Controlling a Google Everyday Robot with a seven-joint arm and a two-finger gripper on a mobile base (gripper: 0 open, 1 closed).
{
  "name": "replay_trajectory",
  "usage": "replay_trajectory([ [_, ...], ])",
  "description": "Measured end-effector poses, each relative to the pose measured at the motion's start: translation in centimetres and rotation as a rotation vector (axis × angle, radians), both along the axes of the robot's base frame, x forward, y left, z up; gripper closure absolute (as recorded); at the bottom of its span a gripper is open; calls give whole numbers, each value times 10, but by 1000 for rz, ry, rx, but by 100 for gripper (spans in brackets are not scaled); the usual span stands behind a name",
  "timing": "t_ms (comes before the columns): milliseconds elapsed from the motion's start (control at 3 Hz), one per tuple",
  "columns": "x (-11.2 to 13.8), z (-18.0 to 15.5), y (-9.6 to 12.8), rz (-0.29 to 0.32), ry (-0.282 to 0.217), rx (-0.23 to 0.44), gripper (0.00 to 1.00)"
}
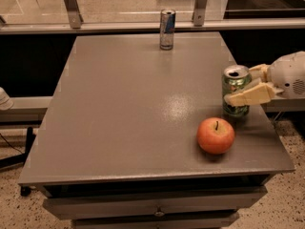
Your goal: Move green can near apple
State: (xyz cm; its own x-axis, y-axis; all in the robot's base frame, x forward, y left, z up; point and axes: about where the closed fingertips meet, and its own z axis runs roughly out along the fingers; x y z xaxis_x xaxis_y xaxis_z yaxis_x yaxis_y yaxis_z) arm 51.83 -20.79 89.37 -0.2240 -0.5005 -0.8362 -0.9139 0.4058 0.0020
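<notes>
The apple (216, 135) sits near the table's (119, 109) front right, just behind it the green can (235, 109) stands upright at the right edge, clasped between the gripper's (239, 85) two fingers, and a slim blue-and-silver can (167, 28) stands far back.

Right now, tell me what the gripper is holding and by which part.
The gripper holds the green can by its side, about mid-height, fingers on either side. The can stands upright near the table edge, behind the apple.
</notes>
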Motion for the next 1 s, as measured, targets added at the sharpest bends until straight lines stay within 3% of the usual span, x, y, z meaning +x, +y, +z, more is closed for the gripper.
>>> replay_trajectory([
  [333, -16, -7, -3, 33, 38, 57, 100],
  [667, -28, -10, -5, 91, 65, 112, 84],
  [1000, -41, -12, -9, 170, 87, 158, 59],
])
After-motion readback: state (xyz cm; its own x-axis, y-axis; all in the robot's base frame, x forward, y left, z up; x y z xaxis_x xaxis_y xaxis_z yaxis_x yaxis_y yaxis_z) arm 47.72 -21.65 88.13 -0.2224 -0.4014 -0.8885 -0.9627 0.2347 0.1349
